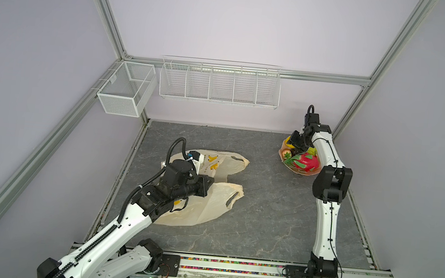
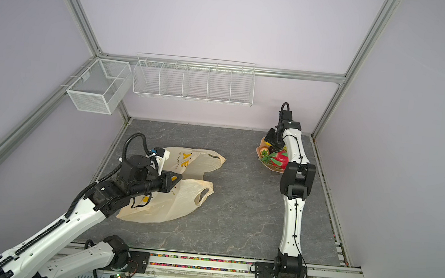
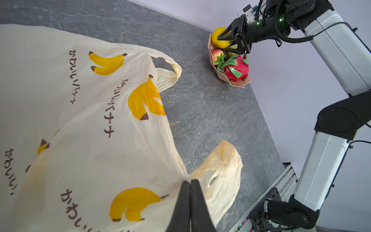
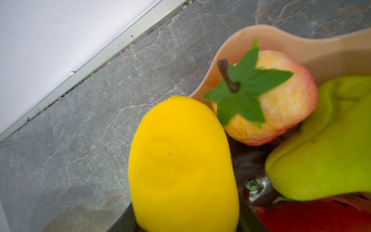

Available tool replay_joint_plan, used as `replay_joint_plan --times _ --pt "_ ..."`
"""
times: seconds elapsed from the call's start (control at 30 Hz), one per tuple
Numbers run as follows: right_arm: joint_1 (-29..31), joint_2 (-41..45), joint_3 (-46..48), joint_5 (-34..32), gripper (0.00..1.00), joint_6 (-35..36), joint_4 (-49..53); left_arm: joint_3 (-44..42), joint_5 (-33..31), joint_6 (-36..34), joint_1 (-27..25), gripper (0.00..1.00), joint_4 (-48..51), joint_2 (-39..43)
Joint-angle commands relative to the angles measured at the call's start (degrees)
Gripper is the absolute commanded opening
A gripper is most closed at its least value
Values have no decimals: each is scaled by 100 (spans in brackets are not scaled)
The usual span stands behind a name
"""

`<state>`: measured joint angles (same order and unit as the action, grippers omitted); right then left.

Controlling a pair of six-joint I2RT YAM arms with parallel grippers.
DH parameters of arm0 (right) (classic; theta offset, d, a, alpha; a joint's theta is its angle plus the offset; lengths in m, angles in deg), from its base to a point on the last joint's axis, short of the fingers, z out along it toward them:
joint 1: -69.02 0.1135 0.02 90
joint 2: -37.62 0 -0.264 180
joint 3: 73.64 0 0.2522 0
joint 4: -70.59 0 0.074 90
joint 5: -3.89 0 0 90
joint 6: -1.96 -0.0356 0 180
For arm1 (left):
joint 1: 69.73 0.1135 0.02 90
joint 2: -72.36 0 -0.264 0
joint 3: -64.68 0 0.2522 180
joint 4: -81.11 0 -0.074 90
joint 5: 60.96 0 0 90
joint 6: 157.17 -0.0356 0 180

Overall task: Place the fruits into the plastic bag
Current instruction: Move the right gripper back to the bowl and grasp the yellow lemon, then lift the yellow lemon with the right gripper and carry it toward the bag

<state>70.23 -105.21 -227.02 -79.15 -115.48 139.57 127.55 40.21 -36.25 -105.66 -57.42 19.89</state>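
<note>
The grey tabletop [image 1: 259, 205] is the biggest thing. On its left side the plastic bag [image 1: 208, 206] is spread out, creamy with yellow bananas printed on it. The left hand [image 3: 190, 181] has its two fingers pressed together, pinching the bag's edge between the two handles. In the far right corner sits the peach bowl [image 3: 211, 56] with the fruits in it. The red dragon fruit [image 1: 307, 161] is the big one in front. The right hand [image 3: 222, 42] has a finger on each side of the yellow fruit [image 4: 180, 160]; I cannot tell if it squeezes. Next to that lie a green fruit [image 4: 321, 156], a pink-and-yellow fruit [image 4: 285, 112] with a leaf, and a dark brown fruit [image 4: 253, 180].
</note>
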Motion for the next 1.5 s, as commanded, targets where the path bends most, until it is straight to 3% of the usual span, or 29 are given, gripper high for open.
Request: replay_joint_plan --times 0.0,0.4,0.6,0.9,1.07,1.27,1.47 --pt "-41 370 216 -11 31 -7 6 100 -72 -68 -12 0 72 120" --pt "-69 1334 840 96 27 114 -410 100 -81 -120 -11 0 101 204" --pt "-76 2218 1554 545 27 178 -785 100 -62 -138 -12 0 69 210" --pt "-59 4009 4172 1934 27 -145 -2323 100 24 -200 -11 0 69 224" --pt "41 5309 6334 2849 27 -781 -3580 113 61 -211 -11 0 77 198" --pt "601 6483 8175 3316 27 -1242 -4251 148 77 -224 -11 0 109 207" --pt "1020 6930 9236 3674 27 -1662 -4945 157 112 -244 -11 0 117 201"
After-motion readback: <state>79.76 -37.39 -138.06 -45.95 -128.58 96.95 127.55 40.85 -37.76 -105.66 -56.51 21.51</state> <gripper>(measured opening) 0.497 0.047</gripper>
